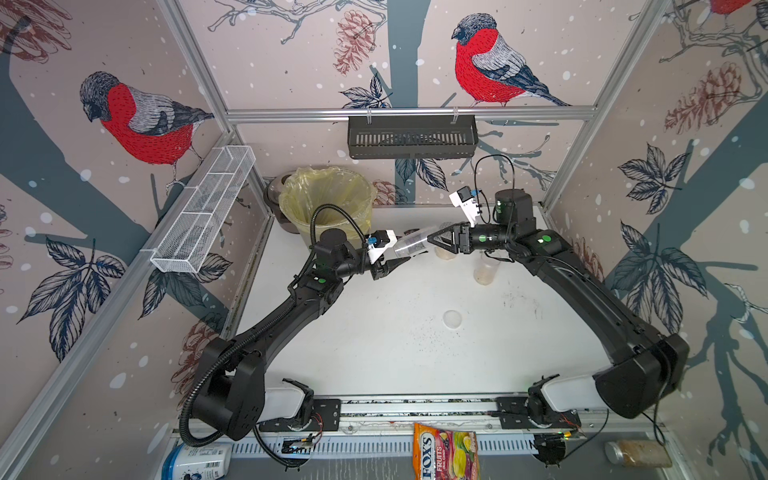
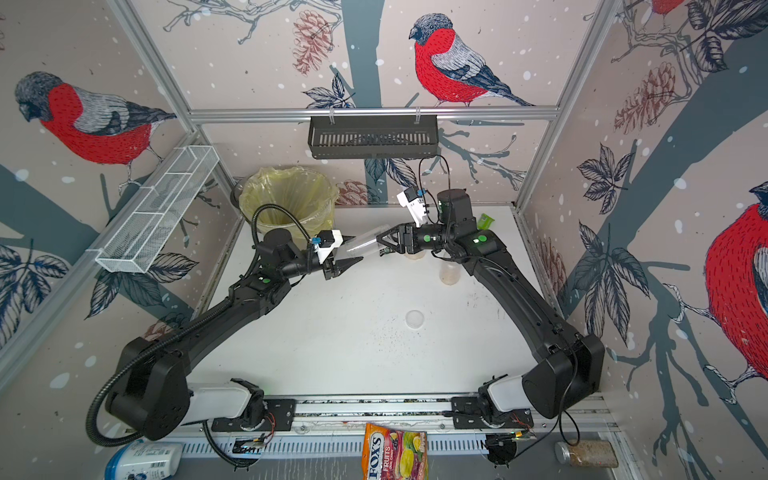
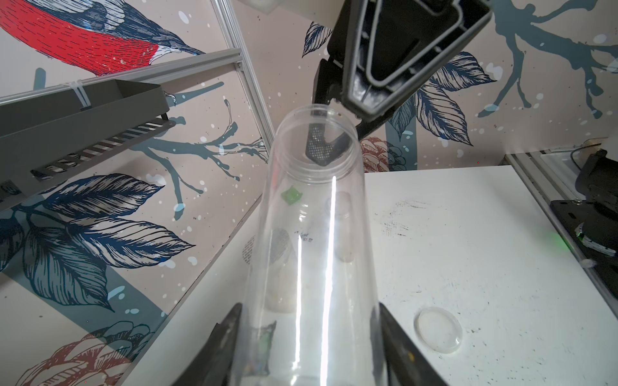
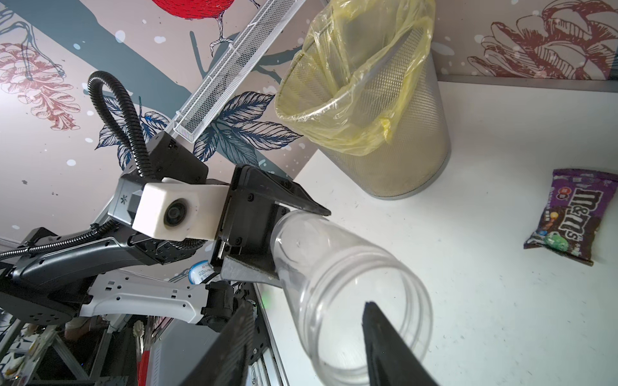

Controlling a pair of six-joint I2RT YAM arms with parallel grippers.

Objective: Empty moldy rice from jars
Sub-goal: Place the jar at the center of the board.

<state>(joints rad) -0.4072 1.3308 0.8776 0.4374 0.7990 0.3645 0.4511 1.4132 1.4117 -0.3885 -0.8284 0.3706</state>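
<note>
A clear, empty jar (image 1: pixel 411 245) (image 2: pixel 365 243) lies sideways in the air above the table's far middle. My left gripper (image 1: pixel 401 251) (image 3: pixel 310 310) is shut on its base end. My right gripper (image 1: pixel 429 241) (image 4: pixel 309 310) is open at its mouth. One finger reaches inside the jar (image 4: pixel 334 267) and the other stays outside the rim. Two more jars (image 1: pixel 485 270) (image 1: pixel 445 252) stand under the right arm with pale moldy rice (image 1: pixel 484 277) at the bottom. A clear round lid (image 1: pixel 452 319) (image 3: pixel 438 329) lies on the table.
A mesh bin with a yellow liner (image 1: pixel 328 195) (image 4: pixel 368 100) stands at the far left. An M&M's bag (image 4: pixel 572 214) lies near it. A Fox's candy bag (image 1: pixel 446 453), a white tub (image 1: pixel 195 461) and a brown-filled jar (image 1: pixel 638 454) lie along the front edge.
</note>
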